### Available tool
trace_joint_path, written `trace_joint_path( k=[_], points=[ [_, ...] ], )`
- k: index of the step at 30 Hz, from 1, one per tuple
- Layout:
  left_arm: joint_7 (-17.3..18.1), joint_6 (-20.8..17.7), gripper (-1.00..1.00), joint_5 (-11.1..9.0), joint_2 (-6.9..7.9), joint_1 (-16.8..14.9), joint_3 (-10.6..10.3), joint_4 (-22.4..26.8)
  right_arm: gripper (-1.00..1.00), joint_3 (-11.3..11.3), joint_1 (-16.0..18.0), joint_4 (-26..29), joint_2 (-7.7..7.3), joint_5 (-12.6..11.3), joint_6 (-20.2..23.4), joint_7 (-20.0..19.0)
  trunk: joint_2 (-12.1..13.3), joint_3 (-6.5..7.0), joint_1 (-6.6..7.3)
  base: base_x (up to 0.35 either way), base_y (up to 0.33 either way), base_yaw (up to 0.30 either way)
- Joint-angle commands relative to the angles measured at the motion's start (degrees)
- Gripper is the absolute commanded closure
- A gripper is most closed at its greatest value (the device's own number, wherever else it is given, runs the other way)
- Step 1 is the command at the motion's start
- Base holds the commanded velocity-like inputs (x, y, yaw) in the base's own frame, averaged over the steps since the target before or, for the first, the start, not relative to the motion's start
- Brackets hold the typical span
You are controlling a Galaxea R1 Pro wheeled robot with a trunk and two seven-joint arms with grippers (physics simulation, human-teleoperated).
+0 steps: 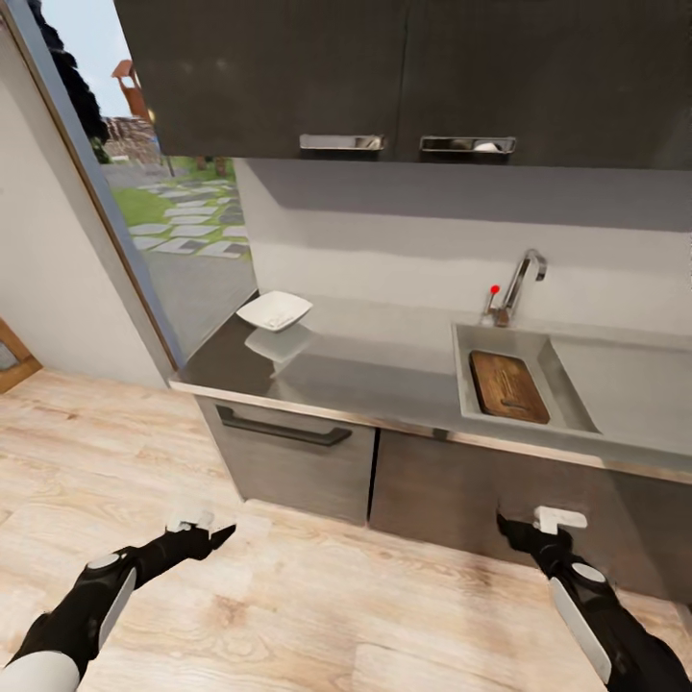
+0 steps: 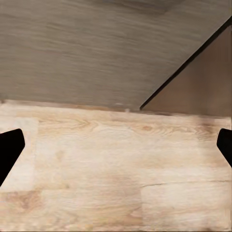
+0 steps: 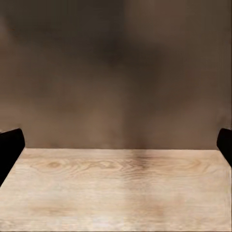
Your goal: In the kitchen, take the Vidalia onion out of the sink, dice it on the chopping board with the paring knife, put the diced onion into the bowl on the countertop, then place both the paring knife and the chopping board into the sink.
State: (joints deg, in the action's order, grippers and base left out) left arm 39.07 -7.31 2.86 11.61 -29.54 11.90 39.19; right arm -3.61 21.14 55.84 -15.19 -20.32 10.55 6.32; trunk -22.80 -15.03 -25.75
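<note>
Here's the sink [image 1: 567,384], a rectangular stainless-steel basin sunk into the right part of the countertop [image 1: 365,370], and lying flat inside it is the chopping board [image 1: 507,386], dark brown with visible grain and rounded corners, taking up most of the basin floor. There's a faint darker streak along the board's middle, but from the head view it's too small to say whether that's the paring knife or just grain. Behind the basin stands the bent chrome tap [image 1: 519,281] with its small red knob [image 1: 495,288]. Over at the left end of the glossy grey worktop sits the bowl [image 1: 275,309], shallow, white, squarish with rounded corners, mirrored in the surface beneath it; what's inside it can't be made out from here. Below run dark grey cabinet fronts [image 1: 288,461] with a black bar handle [image 1: 281,430], and dark wall cupboards [image 1: 404,77] hang above. Both arms are held low over the pale wood-plank floor [image 1: 288,596], well short of the counter. The left gripper [image 2: 116,145] has its black fingertips spread wide at the edges of its wrist view, nothing between them; the right gripper [image 3: 116,150] is just as widely parted and empty, facing a cabinet front.
</note>
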Motion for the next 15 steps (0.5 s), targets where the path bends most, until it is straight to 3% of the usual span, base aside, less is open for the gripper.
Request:
trace_joint_path(
  k=[1, 5, 8, 9, 12, 15],
  points=[
    [0.1, 0.1, -1.00, 0.2, -0.10, -0.1, 0.3, -1.3, -1.00, -1.1, 0.1, -1.8, -0.09, -0.5, -0.7, 0.5, -0.1, 0.00, -0.03, 0.000, 0.000, 0.000],
    [-1.0, 2.2, -1.00, 0.2, -0.23, -0.1, 0.4, -9.6, -1.00, -5.0, 0.0, -13.8, -0.07, -0.5, -6.8, 0.5, -0.1, 0.35, -0.03, 0.000, 0.000, 0.000],
    [-4.1, 4.2, -1.00, 0.2, 0.03, -0.1, 0.4, -17.3, -1.00, -8.2, 0.0, -24.1, 0.00, -0.5, -12.6, 0.6, -0.1, 0.61, -0.03, 0.000, 0.000, 0.000],
    [-13.4, 7.8, -1.00, 0.2, 0.32, -0.1, 0.5, -27.7, -1.00, -10.8, 0.0, -36.3, 0.16, -0.5, -18.3, 0.6, -0.1, 0.69, -0.03, 0.000, 0.000, 0.000],
    [-22.2, 10.9, -1.00, 0.2, 0.45, 0.1, 0.4, -35.4, -1.00, -11.8, 0.0, -45.1, 0.23, -0.5, -22.4, 0.7, -0.1, 0.94, -0.03, 0.000, 0.000, 0.000],
    [-27.2, 10.3, -1.00, 0.2, 0.44, 1.9, 0.3, -37.4, -1.00, -12.1, 0.0, -52.3, 0.24, -0.5, -24.3, 0.7, -0.1, 1.18, -0.03, 0.000, 0.000, 0.000]
  ],
)
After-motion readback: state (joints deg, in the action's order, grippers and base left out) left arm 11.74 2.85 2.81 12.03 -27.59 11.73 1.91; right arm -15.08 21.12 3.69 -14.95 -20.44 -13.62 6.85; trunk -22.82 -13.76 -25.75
